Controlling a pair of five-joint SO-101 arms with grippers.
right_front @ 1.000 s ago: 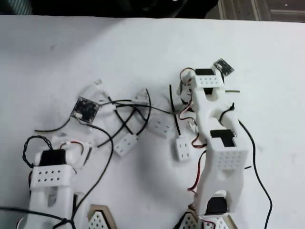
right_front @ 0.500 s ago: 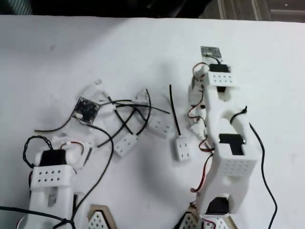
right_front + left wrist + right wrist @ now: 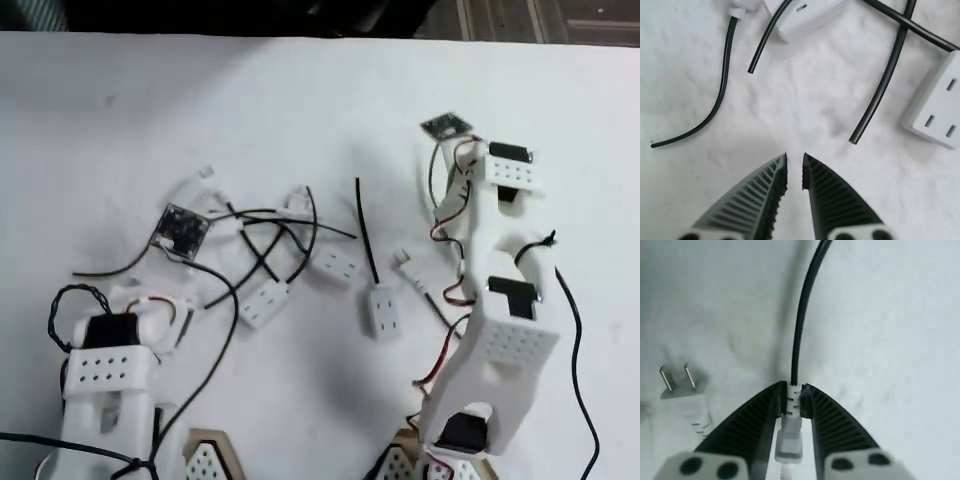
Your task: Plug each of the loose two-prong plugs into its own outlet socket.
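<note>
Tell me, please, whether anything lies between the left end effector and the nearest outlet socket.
Yes. A black cord lies on the table between the left end effector and that outlet socket, its loose end crossing the direct path.

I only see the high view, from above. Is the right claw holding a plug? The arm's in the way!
Observer: Yes. The right claw is shut on a white plug, just where its black cord starts.
Operator: What about the left claw?
Observer: The left claw is empty, jaws a crack apart above the table.
Operator: Anything near it?
Observer: A loose cord end lies just ahead of it.
</note>
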